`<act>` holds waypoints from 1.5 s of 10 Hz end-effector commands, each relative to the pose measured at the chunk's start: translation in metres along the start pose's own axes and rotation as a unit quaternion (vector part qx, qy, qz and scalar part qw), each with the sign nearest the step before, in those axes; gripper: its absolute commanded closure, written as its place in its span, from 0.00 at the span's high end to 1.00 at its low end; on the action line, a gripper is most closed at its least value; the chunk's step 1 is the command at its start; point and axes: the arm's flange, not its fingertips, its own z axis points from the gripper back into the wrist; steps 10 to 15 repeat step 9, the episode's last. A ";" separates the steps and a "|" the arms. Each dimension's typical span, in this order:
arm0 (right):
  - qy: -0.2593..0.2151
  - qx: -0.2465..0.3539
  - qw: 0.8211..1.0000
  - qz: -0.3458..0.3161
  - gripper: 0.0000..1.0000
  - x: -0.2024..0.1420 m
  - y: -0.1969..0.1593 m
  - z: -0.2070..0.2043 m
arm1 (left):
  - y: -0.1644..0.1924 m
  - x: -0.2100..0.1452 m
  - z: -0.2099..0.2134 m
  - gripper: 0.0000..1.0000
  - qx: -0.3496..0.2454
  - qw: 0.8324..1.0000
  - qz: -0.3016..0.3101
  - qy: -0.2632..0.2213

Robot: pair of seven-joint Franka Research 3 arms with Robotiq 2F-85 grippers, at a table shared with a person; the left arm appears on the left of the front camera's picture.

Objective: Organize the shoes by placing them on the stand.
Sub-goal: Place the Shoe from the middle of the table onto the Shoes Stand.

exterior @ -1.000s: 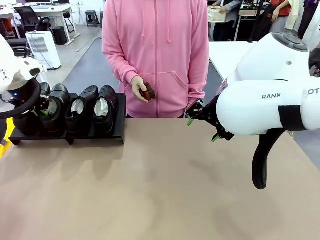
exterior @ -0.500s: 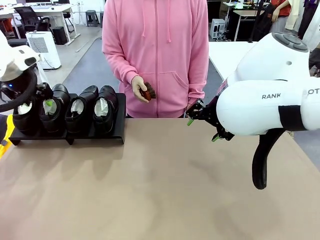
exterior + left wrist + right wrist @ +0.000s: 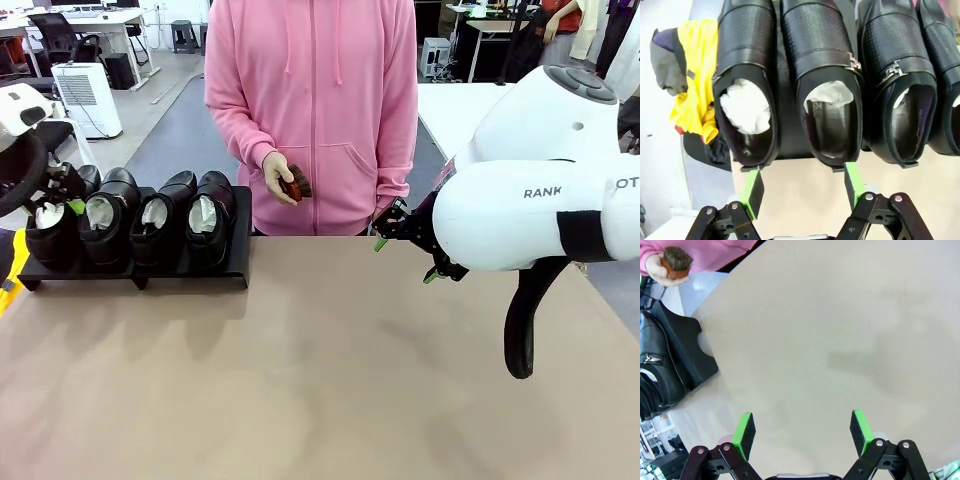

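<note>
Above stand (image 3: 790,135) | left gripper (image 3: 804,182) jaws apart, empty; right gripper (image 3: 802,432) spread, empty

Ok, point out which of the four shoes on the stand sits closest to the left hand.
The shoe at the stand's robot-left end. The open left hand hovers right by it; the other three shoes stand further right along the stand.

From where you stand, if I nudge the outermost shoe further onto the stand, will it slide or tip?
The outermost shoe would probably slide: glossy leather, flat sole on the stand. Tipping seems unlikely, since it sits low and wide. The paper stuffing should keep its upper from collapsing.
</note>
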 end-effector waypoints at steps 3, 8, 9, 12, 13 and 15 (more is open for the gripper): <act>0.001 0.004 1.000 0.009 1.00 0.003 0.003 0.001 | -0.006 0.007 -0.004 0.83 -0.001 1.000 -0.006 -0.004; 0.001 0.004 1.000 0.009 1.00 0.003 0.003 0.001 | -0.006 0.007 -0.004 0.83 -0.001 1.000 -0.006 -0.004; 0.001 0.004 1.000 0.009 1.00 0.003 0.003 0.001 | -0.006 0.007 -0.004 0.83 -0.001 1.000 -0.006 -0.004; 0.001 0.004 1.000 0.009 1.00 0.003 0.003 0.001 | -0.006 0.007 -0.004 0.83 -0.001 1.000 -0.006 -0.004; 0.001 0.004 1.000 0.009 1.00 0.003 0.003 0.001 | -0.006 0.007 -0.004 0.83 -0.001 1.000 -0.006 -0.004; 0.001 0.004 1.000 0.009 1.00 0.003 0.003 0.001 | -0.006 0.007 -0.004 0.83 -0.001 1.000 -0.006 -0.004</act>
